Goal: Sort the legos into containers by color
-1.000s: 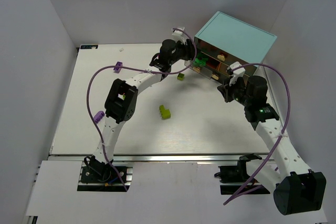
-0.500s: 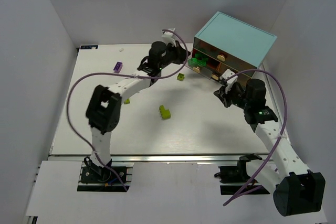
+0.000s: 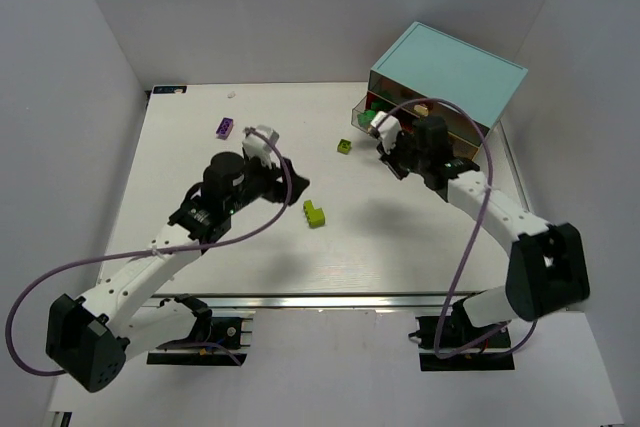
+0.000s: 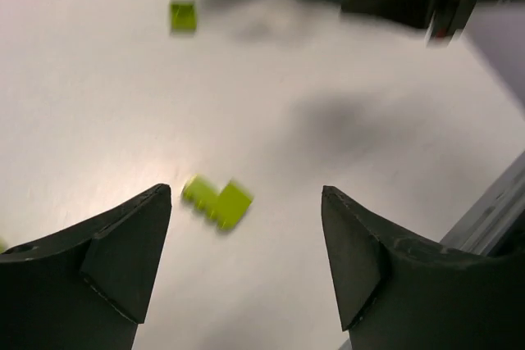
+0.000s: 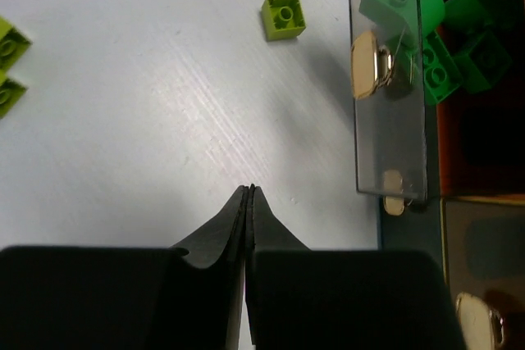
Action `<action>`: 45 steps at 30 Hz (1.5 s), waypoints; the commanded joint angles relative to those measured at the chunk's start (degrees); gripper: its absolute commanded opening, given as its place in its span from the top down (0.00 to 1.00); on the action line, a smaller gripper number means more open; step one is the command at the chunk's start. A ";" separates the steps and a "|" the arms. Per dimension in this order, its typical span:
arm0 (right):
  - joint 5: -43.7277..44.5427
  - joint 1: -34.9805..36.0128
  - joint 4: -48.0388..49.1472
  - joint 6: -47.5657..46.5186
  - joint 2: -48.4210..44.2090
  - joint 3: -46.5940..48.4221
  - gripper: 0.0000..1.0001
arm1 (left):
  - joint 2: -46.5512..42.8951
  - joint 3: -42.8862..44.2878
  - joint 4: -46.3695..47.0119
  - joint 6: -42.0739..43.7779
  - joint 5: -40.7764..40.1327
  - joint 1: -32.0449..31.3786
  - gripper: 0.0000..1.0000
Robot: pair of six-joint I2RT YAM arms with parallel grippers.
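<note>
Table [image 3: 200, 167] surface was white; I used the light-blue-topped cabinet [image 3: 450, 72] at its far right corner as my reference. The left arm [image 3: 150, 267] lay well to the left of the cabinet, and the right arm [image 3: 480, 197] reached up to the cabinet front. I read the left gripper [image 4: 246, 193] as spread wide and holding nothing, hanging over the table well apart from the cabinet. The right gripper [image 5: 248, 190] was pressed fully closed with nothing in it, just in front of the cabinet's open drawer [image 5: 390, 79]. That drawer, at the left end of the cabinet front, contained green legos [image 5: 459, 38]. A lime double brick [image 3: 315, 213] lay well in front of the cabinet, a single lime brick [image 3: 344, 146] near the drawer, and a purple brick [image 3: 225, 128] far left of the cabinet.
</note>
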 commanded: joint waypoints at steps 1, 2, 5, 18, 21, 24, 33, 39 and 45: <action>10.15 2.95 0.68 0.86 7.16 7.08 1.00 | -4.38 -4.67 -6.94 6.09 -5.43 -0.82 0.16; 14.00 3.22 0.59 1.21 8.94 9.79 1.00 | -5.87 -4.50 -7.73 7.58 -6.21 -0.82 0.16; 20.69 4.36 0.85 1.30 15.27 13.41 1.00 | -7.46 -2.83 -9.76 8.65 -8.50 -0.82 0.12; 47.60 4.89 13.77 -1.59 28.81 22.56 1.00 | -10.54 -3.01 -9.76 8.65 -7.19 -0.82 0.09; 50.51 4.80 15.71 -3.00 30.39 24.05 1.00 | -10.55 -3.27 -9.67 8.65 -7.54 -0.82 0.09; 52.00 4.80 17.99 -5.55 31.01 23.97 1.00 | -10.37 -3.18 -9.67 8.56 -7.72 -0.82 0.09; 54.29 4.36 20.98 -10.57 32.34 23.54 1.00 | -10.19 -3.27 -9.85 8.65 -8.51 -0.82 0.08; 27.37 5.33 -0.73 -5.65 20.31 19.15 0.91 | -10.46 -3.27 -9.58 8.65 -7.81 -0.82 0.07; 17.18 5.07 -7.85 -10.21 6.96 9.40 0.42 | -10.90 -3.27 -9.41 8.56 -7.19 -0.82 0.07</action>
